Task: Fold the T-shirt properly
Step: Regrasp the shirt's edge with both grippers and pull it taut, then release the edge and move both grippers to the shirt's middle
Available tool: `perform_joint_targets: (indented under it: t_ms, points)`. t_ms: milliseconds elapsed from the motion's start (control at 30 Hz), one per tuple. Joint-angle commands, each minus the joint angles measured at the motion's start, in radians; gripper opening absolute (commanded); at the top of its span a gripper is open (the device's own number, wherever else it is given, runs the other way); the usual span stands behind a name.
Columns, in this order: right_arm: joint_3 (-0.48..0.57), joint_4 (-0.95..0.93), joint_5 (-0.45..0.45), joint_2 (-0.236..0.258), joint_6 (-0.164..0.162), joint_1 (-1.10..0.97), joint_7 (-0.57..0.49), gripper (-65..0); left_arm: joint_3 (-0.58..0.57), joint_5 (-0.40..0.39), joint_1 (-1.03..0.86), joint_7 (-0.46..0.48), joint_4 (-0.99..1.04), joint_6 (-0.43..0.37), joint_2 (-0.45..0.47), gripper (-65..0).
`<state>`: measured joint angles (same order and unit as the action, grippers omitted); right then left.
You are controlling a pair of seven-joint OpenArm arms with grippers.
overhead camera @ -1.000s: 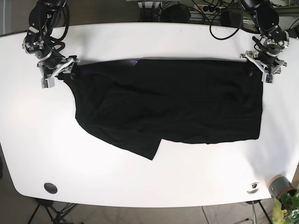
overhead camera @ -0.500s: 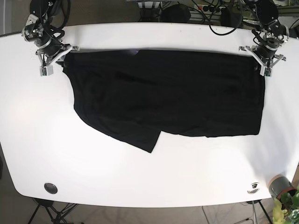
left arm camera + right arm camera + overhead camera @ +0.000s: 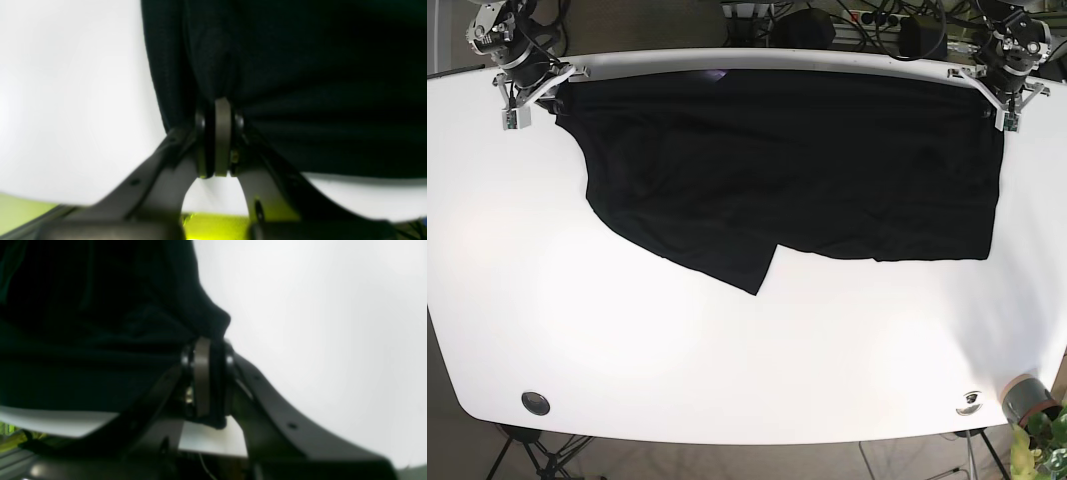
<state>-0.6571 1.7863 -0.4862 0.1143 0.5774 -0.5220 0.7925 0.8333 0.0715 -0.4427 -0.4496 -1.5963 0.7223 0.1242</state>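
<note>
Both grippers clamp the black T-shirt [image 3: 787,170]: left gripper [image 3: 1005,92] at the table's far right corner, right gripper [image 3: 527,90] at the far left. Since a second ago the shirt's top edge has been dragged to the far edge and pulled taut. White table [image 3: 727,370]; potted plant [image 3: 1037,435] at near right corner.

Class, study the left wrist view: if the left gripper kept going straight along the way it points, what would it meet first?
The left gripper is shut on the black T-shirt, so it would run straight into more of that fabric, spread over the white table. Depth beyond is unclear.
</note>
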Motion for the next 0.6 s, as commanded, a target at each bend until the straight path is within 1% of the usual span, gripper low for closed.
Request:
perform_joint_targets:
  t_ms: [0, 33, 67, 133, 167, 200, 233, 267, 333, 367, 433, 467, 567]
  points:
    - [-0.017, 0.020, 0.005, -0.005, -0.013, -0.017, -0.023, -59.5, 0.011, 0.024, -0.009, -0.007, -0.016, -0.024, 0.018, -65.0]
    - [-0.016, 0.022, 0.005, -0.006, -0.013, -0.022, -0.023, -59.5, 0.010, 0.024, -0.011, -0.007, -0.019, -0.024, 0.018, -63.3]
    - [-0.013, 0.022, 0.005, -0.008, -0.013, -0.023, -0.023, -59.3, 0.008, 0.024, -0.017, -0.007, -0.020, -0.024, 0.018, -60.1]
    - [-0.013, 0.022, 0.005, -0.009, -0.013, -0.040, -0.023, -58.0, 0.010, 0.024, -0.040, -0.007, -0.020, -0.024, 0.018, -50.6]
    - [-0.013, 0.022, 0.005, -0.009, -0.013, -0.045, -0.025, -56.3, 0.011, 0.023, -0.040, -0.007, -0.020, -0.024, 0.018, -47.2]
    - [-0.013, 0.022, 0.005, -0.009, -0.013, -0.048, -0.026, -52.3, 0.013, 0.023, -0.038, -0.007, -0.020, -0.024, 0.018, -42.9]
    - [-0.013, 0.024, 0.005, -0.009, -0.013, -0.048, -0.026, -49.0, 0.013, 0.023, -0.037, -0.007, -0.020, -0.024, 0.018, -40.3]
    - [-0.013, 0.025, 0.005, -0.009, -0.013, -0.048, -0.028, -44.2, 0.013, 0.023, -0.035, -0.007, -0.020, -0.024, 0.018, -38.2]
    - [-0.017, 0.039, 0.005, -0.011, -0.013, -0.046, -0.028, -33.0, 0.013, 0.020, -0.032, -0.007, -0.022, -0.024, 0.018, -36.9]
    - [-0.017, 0.047, 0.005, -0.011, -0.015, -0.046, -0.028, -28.9, 0.013, 0.014, -0.023, -0.007, -0.026, -0.024, 0.018, -37.2]
    - [-0.017, 0.070, 0.005, -0.020, -0.015, -0.043, -0.028, -19.8, 0.016, -0.023, -0.006, -0.007, -0.048, -0.024, 0.022, -38.5]
    - [-0.017, 0.082, 0.005, -0.024, -0.015, -0.034, -0.028, -17.9, 0.016, -0.042, -0.005, -0.007, -0.060, -0.024, 0.024, -38.9]
    - [-0.013, 0.105, 0.011, -0.024, -0.013, -0.017, -0.028, -17.1, 0.014, -0.092, -0.009, -0.007, -0.114, -0.024, 0.025, -39.4]
